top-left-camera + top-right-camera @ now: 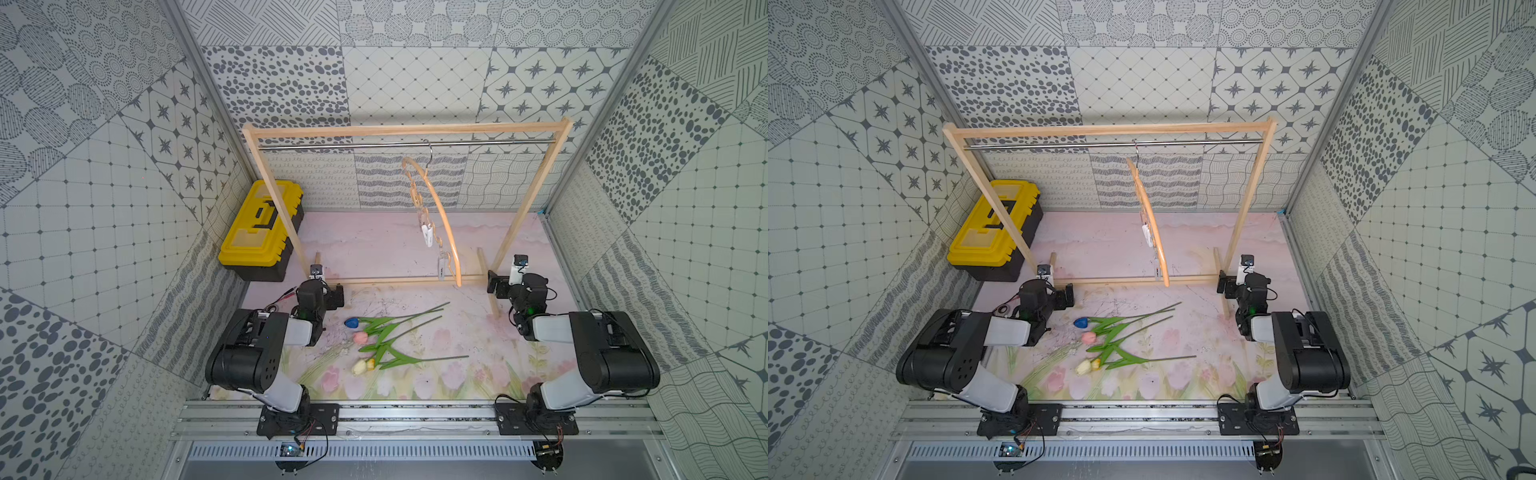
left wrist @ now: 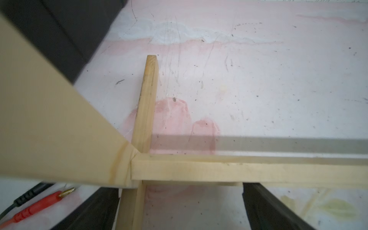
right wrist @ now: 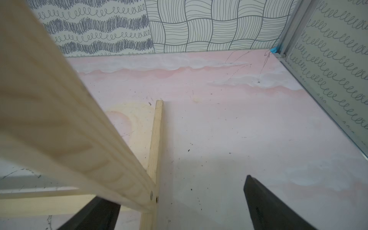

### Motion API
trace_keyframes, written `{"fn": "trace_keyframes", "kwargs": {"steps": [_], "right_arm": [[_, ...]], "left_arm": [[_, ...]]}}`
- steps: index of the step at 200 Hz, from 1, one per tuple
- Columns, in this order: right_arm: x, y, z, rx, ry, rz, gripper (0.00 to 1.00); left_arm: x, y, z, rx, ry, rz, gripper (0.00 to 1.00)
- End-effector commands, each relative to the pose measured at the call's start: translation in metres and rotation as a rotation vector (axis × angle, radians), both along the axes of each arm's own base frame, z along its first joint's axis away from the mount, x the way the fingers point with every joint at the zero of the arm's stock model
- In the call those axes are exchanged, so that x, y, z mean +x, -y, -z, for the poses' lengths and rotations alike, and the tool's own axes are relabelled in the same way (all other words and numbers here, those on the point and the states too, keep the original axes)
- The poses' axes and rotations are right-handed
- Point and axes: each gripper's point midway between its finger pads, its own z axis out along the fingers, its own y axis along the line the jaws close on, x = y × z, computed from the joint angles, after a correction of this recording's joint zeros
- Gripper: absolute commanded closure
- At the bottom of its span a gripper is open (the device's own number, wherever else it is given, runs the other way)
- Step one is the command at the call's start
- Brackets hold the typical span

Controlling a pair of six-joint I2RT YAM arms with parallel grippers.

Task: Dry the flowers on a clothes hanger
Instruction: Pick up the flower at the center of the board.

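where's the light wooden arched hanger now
In both top views the hanger hangs from the wooden frame's steel rod near its middle, behind the artificial tulips.

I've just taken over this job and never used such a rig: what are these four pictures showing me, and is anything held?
Two robot arms are mounted at the near edge of the table. Two pictures look down from two overhead cameras, nearly alike; the other two come from a camera on each wrist. On the table, the flowers lie between the arms. Behind them the clothes hanger hangs from the steel rod of a wooden frame, with a yellow toolbox on the left. The left end effector and right end effector are both open, holding nothing, each by a foot of the frame.
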Motion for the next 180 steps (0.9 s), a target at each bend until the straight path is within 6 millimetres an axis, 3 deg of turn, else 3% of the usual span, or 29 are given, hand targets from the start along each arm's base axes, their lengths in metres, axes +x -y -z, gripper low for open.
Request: {"fn": "trace_keyframes", "kwargs": {"steps": [1,97,109,117,121,130,133,139,152,165,173,180], "right_arm": [[0.008,-0.003,-0.014,-0.002,0.055,-0.012,0.0],[0.008,-0.002,-0.014,0.0,0.055,-0.008,0.0],[0.009,0.013,-0.02,0.007,0.072,0.087,0.0],[0.007,0.028,-0.036,0.009,0.1,0.177,0.0],[0.002,0.034,-0.037,0.008,0.071,0.216,0.0],[-0.002,0.05,-0.063,0.026,0.061,0.326,0.0],[-0.008,0.055,-0.062,0.035,0.018,0.361,0.0],[-0.012,0.061,-0.085,0.09,0.013,0.423,0.0],[-0.034,0.052,-0.1,0.2,-0.09,0.423,0.0],[-0.057,0.052,-0.09,0.333,-0.107,0.492,0.0],[-0.081,0.063,-0.068,0.471,-0.151,0.62,0.0],[-0.087,0.058,-0.058,0.565,-0.191,0.582,0.0]], "left_arm": [[0.017,0.005,-0.032,-0.014,0.144,0.013,0.01],[0.017,0.005,-0.032,-0.013,0.142,0.012,0.01],[0.017,0.005,-0.033,-0.015,0.146,0.011,0.01],[0.017,0.003,-0.038,-0.002,0.164,0.001,0.01],[0.015,0.002,-0.043,0.002,0.172,-0.009,0.01],[0.013,0.003,-0.057,0.017,0.176,-0.015,0.01],[0.013,0.004,-0.062,0.027,0.172,-0.02,0.02],[0.012,0.006,-0.073,0.055,0.16,-0.034,0.05],[0.006,0.002,-0.1,0.076,0.152,-0.139,0.07],[-0.008,0.002,-0.12,-0.053,0.138,-0.239,0.11],[-0.02,0.002,-0.122,-0.162,0.113,-0.296,0.13],[-0.029,0.006,-0.12,-0.243,0.096,-0.312,0.15]]}}
